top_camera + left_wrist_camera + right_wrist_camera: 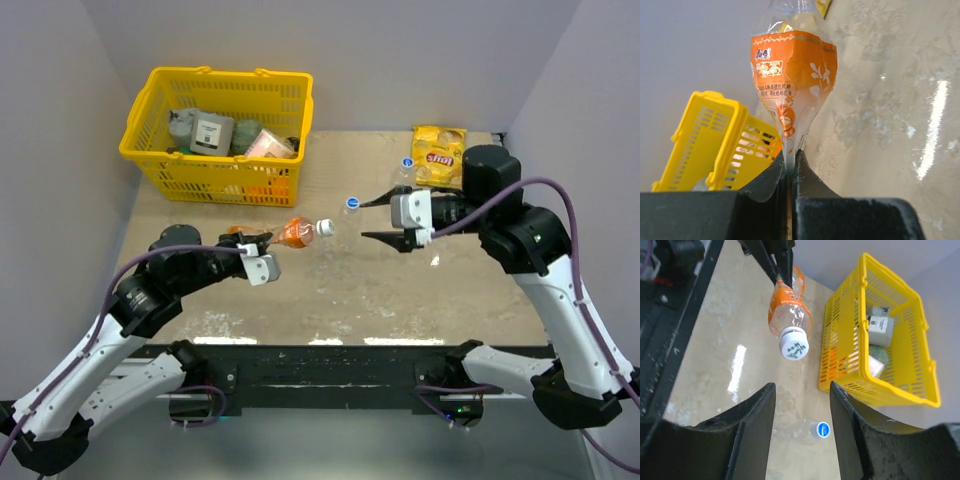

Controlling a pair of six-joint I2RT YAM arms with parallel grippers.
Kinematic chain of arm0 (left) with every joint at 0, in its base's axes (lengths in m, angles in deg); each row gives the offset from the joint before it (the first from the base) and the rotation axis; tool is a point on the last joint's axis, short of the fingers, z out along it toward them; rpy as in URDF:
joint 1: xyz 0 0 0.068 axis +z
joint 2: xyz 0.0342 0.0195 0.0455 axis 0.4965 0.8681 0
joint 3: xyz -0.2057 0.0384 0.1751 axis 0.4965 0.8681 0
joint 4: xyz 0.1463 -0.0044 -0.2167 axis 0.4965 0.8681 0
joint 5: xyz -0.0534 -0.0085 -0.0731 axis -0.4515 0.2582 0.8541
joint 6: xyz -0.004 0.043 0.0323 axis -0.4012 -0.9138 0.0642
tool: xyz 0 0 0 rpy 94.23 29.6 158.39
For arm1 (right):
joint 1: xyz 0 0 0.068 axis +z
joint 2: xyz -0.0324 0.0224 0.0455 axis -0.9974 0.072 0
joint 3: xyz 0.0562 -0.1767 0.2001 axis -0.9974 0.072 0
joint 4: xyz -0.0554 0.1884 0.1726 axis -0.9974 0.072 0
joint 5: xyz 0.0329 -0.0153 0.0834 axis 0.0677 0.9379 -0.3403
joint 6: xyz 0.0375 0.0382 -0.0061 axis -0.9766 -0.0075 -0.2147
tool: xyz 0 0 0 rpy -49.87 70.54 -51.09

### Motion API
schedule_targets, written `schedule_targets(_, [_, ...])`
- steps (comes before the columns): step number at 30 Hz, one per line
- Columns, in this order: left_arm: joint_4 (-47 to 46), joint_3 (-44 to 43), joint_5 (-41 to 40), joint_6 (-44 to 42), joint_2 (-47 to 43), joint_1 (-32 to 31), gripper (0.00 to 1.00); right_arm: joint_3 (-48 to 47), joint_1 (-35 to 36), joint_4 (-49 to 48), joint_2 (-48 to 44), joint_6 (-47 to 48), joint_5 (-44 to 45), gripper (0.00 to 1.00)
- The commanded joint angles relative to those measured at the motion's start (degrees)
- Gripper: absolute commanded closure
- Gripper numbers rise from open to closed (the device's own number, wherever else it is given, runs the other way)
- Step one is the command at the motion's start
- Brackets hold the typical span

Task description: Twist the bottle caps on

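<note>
- Left arm (100,340): rises from its base at the near edge of the counter, elbow bent, forearm reaching right toward the middle.
- Left pincer (262,242): black fingers (772,175) pressed together, clamped on the pinched middle of the orange bottle (295,233).
- Right arm (560,290): stands at the right side, elbow high, forearm turned leftward.
- Right pincer (370,218): faces the left pincer, well short of it; fingers (752,415) parted, nothing between them.

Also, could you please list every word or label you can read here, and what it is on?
"Lay's": red logo on the yellow crisp packet.
Orange bottle label: Chinese print, too blurred to read.
Grey box in the yellow basket: print too small to read.
</note>
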Motion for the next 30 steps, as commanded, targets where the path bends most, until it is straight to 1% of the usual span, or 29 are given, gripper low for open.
schedule_targets(1, [2.9,-3.7,6.7,2.2,2.6,0.5,1.00,1.5,3.2,4.6,0.1,18.8,6.5,0.50])
schedule_targets(4, [3.9,-5.8,7.1,0.7,4.0,0.5,1.00,0.8,5.4,5.3,1.1,24.4,9.0,0.47])
schedule_targets(8, [3.9,-6.6,7.5,-0.4,4.4,0.5,1.00,-1.5,6.4,7.4,2.9,29.0,9.8,0.39])
schedule_targets(12, [3.6,-6.7,7.3,-1.2,4.5,0.5,1.00,-3.0,7.7,10.8,4.9,33.7,10.5,0.37])
schedule_targets(18, [3.5,-6.3,7.1,-1.8,4.3,0.5,1.00,-3.0,9.4,9.1,4.7,35.0,9.6,0.38])
schedule_targets(21, [3.2,-6.2,7.2,-1.7,4.4,0.5,1.00,-3.0,10.7,9.9,4.5,37.1,9.7,0.41])
schedule_targets(24, [2.9,-5.9,7.1,-1.8,4.3,0.5,1.00,-2.7,11.3,10.4,4.4,38.4,9.8,0.41])
schedule_targets(27, [2.3,-5.7,7.0,-1.6,4.3,0.4,1.00,-2.4,11.9,10.8,4.4,39.6,9.8,0.45])
schedule_targets(30, [1.9,-5.6,6.8,-1.5,4.2,0.5,1.00,-2.2,12.0,9.9,4.4,39.6,9.3,0.51])
